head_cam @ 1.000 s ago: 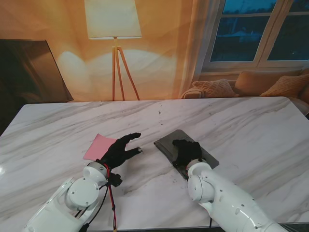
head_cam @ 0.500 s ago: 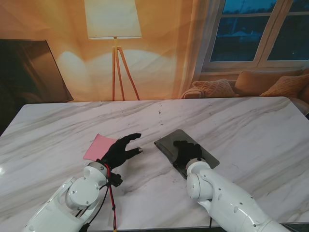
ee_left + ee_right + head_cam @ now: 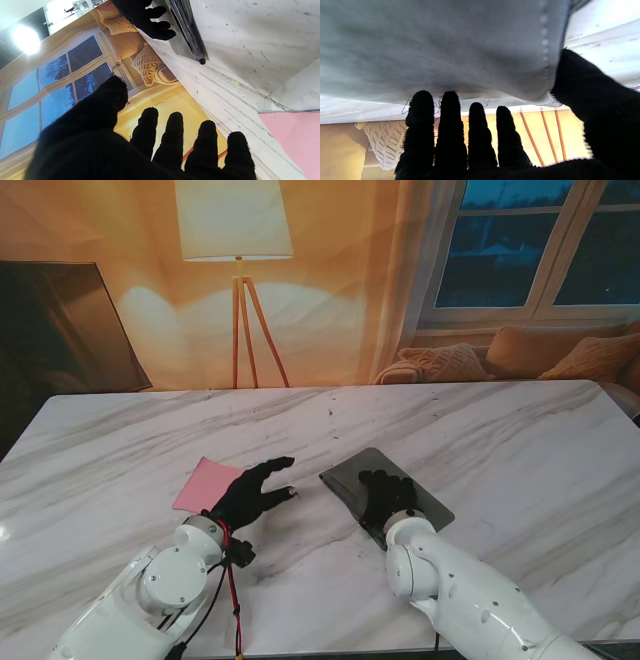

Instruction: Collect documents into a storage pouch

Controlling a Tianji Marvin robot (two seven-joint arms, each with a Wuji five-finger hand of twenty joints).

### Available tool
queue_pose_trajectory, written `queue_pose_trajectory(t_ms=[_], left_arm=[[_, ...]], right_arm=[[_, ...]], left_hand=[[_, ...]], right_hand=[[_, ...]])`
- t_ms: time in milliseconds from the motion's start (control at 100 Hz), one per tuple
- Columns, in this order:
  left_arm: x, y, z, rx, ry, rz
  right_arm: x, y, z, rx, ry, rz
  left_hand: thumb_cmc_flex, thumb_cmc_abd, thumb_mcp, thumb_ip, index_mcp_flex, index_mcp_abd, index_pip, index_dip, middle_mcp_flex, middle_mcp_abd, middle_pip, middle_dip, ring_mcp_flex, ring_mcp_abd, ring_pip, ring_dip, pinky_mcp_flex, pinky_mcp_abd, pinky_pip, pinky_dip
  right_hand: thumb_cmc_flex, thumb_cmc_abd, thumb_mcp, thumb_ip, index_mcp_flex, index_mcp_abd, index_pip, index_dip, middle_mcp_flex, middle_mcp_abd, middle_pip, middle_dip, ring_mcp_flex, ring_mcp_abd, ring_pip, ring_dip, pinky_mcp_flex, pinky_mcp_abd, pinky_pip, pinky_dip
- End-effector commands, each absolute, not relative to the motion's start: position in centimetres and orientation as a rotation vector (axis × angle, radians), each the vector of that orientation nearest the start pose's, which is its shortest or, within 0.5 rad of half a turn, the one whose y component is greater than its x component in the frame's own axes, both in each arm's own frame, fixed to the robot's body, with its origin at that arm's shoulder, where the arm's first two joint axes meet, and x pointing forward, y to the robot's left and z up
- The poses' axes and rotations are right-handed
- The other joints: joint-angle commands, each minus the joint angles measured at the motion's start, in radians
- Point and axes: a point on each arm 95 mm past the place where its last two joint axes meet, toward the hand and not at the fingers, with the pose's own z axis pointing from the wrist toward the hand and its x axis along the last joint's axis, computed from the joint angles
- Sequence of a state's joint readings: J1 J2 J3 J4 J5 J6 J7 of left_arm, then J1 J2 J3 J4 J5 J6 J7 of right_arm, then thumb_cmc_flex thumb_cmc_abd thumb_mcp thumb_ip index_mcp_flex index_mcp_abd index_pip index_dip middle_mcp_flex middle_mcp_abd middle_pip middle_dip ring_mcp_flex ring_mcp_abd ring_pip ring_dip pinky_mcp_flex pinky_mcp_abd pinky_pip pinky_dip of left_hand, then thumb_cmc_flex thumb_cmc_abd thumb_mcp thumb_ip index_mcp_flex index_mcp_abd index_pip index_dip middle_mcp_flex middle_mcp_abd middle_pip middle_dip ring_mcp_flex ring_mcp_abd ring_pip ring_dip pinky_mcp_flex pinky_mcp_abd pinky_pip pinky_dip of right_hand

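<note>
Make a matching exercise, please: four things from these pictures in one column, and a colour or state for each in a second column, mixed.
Things:
1. pouch
2. paper
3. left hand
4. right hand

States:
a. pink, flat on the table
b. grey, with a zipper along one edge
c. resting on the pouch
d. open, fingers spread, beside the paper

Pairs: 1-b, 2-a, 3-d, 4-c

No text, label, brand, number or sign can be read in any of the views: the grey pouch, the pink sheet and the marble table all show plain surfaces without lettering.
</note>
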State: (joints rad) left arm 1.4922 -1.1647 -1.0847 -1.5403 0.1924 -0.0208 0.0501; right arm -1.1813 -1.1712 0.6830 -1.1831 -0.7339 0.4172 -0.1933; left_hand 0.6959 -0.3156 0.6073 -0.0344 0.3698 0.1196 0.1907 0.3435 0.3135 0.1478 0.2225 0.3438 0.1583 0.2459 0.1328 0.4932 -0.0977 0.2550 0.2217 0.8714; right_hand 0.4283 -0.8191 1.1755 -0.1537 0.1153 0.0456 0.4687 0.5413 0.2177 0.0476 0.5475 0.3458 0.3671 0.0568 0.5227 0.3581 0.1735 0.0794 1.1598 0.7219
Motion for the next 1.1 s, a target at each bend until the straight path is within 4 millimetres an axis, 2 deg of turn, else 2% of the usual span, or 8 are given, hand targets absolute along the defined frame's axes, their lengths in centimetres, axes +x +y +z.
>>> queue_pose_trajectory(t_ms=[0,170,230,290,520,730,810,1090], left_arm=[[40.6,-5.8,-33.6,-1.983,1.078,-2.024],[40.5,-5.8,-33.6,-1.984,1.074,-2.025],[40.5,-5.8,-33.5,-1.987,1.075,-2.025],[40.6,-5.8,-33.6,-1.985,1.078,-2.023],[40.6,-5.9,-33.6,-1.995,1.075,-2.018],[40.6,-5.8,-33.6,-2.001,1.067,-2.012],[40.6,-5.8,-33.6,-2.005,1.061,-2.011],[40.6,-5.8,-33.6,-2.012,1.065,-2.003]], right_arm=[[45.0,6.2,-39.9,1.368,1.466,1.184],[45.5,6.1,-39.8,1.347,1.449,1.176],[45.6,6.1,-39.7,1.347,1.436,1.176],[45.7,6.0,-39.6,1.347,1.424,1.179],[46.3,5.4,-38.9,1.346,1.357,1.199],[46.7,5.0,-38.0,1.335,1.301,1.229],[46.8,5.0,-37.6,1.348,1.282,1.243],[46.3,5.1,-36.3,1.425,1.228,1.312]], left_hand=[[-0.009,0.017,-0.018,-0.006,0.000,-0.013,-0.006,0.004,0.014,0.002,0.001,0.007,-0.007,-0.007,-0.005,0.008,-0.020,-0.028,-0.003,0.014],[-0.009,0.017,-0.020,-0.006,0.002,-0.012,-0.006,0.004,0.017,0.003,0.002,0.008,-0.005,-0.006,-0.005,0.008,-0.018,-0.027,-0.002,0.014],[-0.009,0.018,-0.020,-0.006,0.002,-0.013,-0.006,0.004,0.019,0.002,0.003,0.008,-0.004,-0.007,-0.005,0.008,-0.018,-0.027,-0.002,0.014],[-0.010,0.020,-0.021,-0.006,0.002,-0.013,-0.006,0.004,0.018,0.002,0.003,0.008,-0.004,-0.008,-0.005,0.008,-0.017,-0.027,-0.001,0.014],[-0.007,0.021,-0.022,-0.006,0.004,-0.011,-0.005,0.005,0.023,0.006,0.005,0.009,-0.003,-0.007,-0.005,0.009,-0.018,-0.027,-0.001,0.014],[-0.007,0.021,-0.024,-0.005,0.006,-0.011,-0.005,0.005,0.028,0.008,0.006,0.010,-0.004,-0.008,-0.006,0.009,-0.019,-0.028,-0.002,0.014],[-0.007,0.023,-0.024,-0.005,0.007,-0.010,-0.005,0.004,0.030,0.009,0.006,0.011,-0.004,-0.007,-0.006,0.009,-0.020,-0.028,-0.002,0.014],[-0.004,0.022,-0.023,-0.005,0.011,-0.010,-0.003,0.005,0.030,0.010,0.006,0.011,-0.005,-0.010,-0.008,0.010,-0.020,-0.029,-0.001,0.015]], right_hand=[[0.084,0.013,0.104,0.007,-0.019,0.023,0.029,-0.003,-0.043,0.022,0.052,0.019,0.145,-0.042,0.224,0.099,0.046,-0.031,0.105,0.047],[0.160,0.042,0.156,0.026,-0.010,0.035,0.130,-0.030,-0.033,0.053,0.147,0.045,0.271,-0.089,0.458,0.202,0.191,-0.079,0.303,0.093],[0.224,0.034,0.133,-0.081,-0.011,0.036,0.163,-0.056,-0.013,0.063,0.163,0.048,0.329,-0.073,0.540,0.181,0.255,-0.093,0.361,0.092],[0.269,0.036,0.114,-0.114,-0.004,0.035,0.187,-0.075,0.016,0.073,0.175,0.053,0.385,-0.064,0.620,0.152,0.326,-0.100,0.409,0.086],[0.336,0.176,0.050,-0.097,0.130,0.048,0.248,-0.100,0.297,0.153,0.217,0.062,0.538,-0.078,0.712,0.099,0.473,-0.091,0.503,0.064],[0.412,0.216,0.003,-0.103,0.412,0.022,0.304,-0.109,0.646,0.121,0.259,0.108,0.676,-0.109,0.768,0.117,0.600,-0.086,0.592,0.080],[0.420,0.230,-0.018,-0.106,0.554,-0.043,0.460,-0.236,0.775,0.083,0.275,0.150,0.723,-0.105,0.767,0.190,0.639,-0.078,0.631,0.057],[0.433,0.251,-0.017,-0.098,0.759,-0.146,0.578,-0.166,0.836,0.080,0.350,0.239,0.753,-0.105,0.809,0.208,0.685,-0.079,0.682,0.053]])
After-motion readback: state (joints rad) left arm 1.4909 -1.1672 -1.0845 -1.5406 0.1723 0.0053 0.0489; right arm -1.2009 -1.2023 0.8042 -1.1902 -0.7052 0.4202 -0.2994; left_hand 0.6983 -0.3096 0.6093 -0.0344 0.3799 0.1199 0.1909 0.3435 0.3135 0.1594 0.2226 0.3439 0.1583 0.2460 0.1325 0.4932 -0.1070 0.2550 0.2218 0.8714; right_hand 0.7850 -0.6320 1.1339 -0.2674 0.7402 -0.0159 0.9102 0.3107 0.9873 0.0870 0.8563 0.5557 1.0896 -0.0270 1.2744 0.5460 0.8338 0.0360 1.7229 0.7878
